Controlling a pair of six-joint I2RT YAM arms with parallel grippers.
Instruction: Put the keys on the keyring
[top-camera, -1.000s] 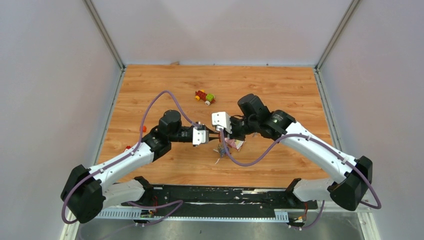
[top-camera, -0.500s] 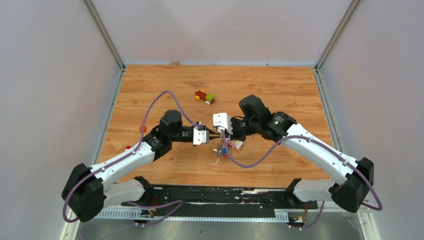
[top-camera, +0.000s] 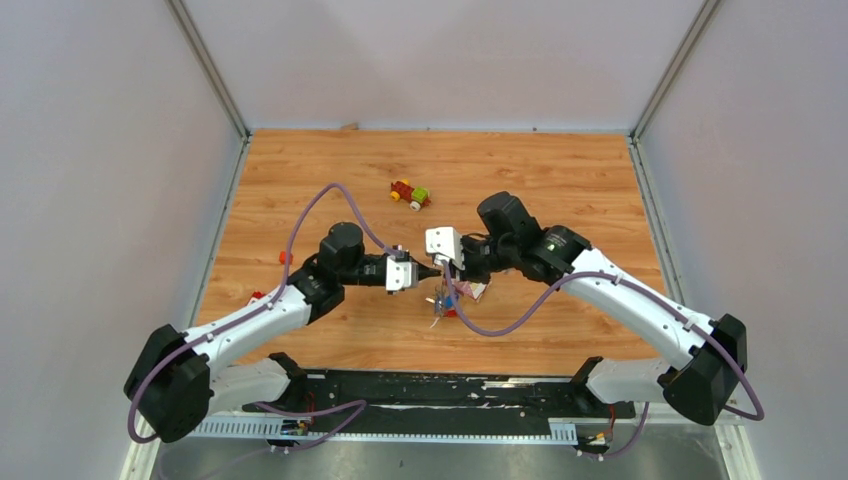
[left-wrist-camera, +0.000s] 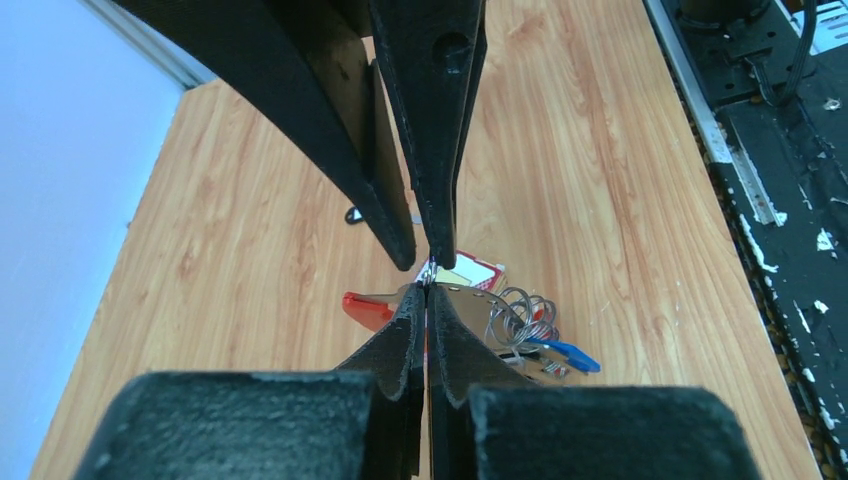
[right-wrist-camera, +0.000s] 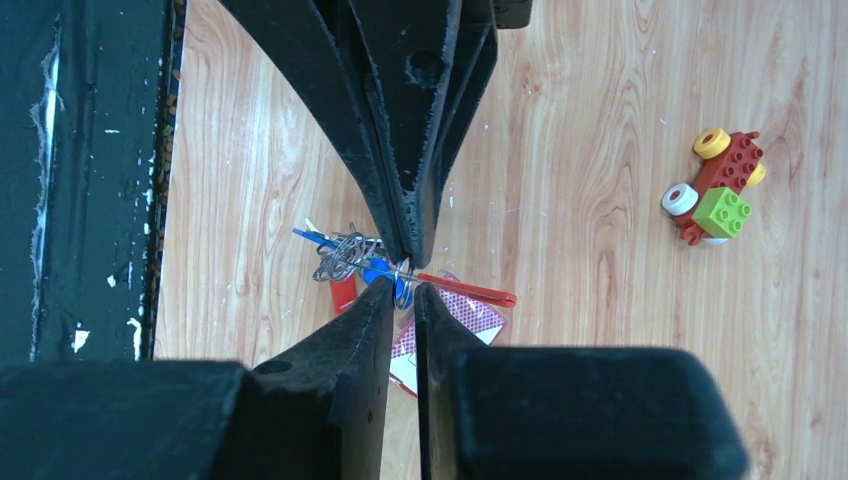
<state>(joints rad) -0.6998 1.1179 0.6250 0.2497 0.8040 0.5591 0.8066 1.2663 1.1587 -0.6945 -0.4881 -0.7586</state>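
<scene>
The keyring (left-wrist-camera: 428, 272) is a thin wire ring held above the table. My left gripper (left-wrist-camera: 427, 291) is shut on it, beside its grey fob (left-wrist-camera: 478, 303). Meeting it tip to tip, my right gripper (right-wrist-camera: 403, 291) has its jaws a sliver apart, with the ring (right-wrist-camera: 403, 283) in the gap. The red fob (right-wrist-camera: 470, 291) sticks out toward the back. The keys hang below in a bunch: a blue one (left-wrist-camera: 566, 352), a red one (left-wrist-camera: 364, 309) and loose wire coils (right-wrist-camera: 340, 256). Seen from above, both grippers (top-camera: 436, 272) meet mid-table over the bunch (top-camera: 440, 301).
A pink foil packet (right-wrist-camera: 452, 327) lies on the wooden table under the bunch. The red-yellow-green toy car (top-camera: 410, 193) stands farther back. Two small red bits (top-camera: 283, 257) lie near the left wall. The black base rail (left-wrist-camera: 760, 150) runs along the near edge.
My left gripper has shut on the keyring. My right gripper's jaws have parted a little. Both arms have barely moved.
</scene>
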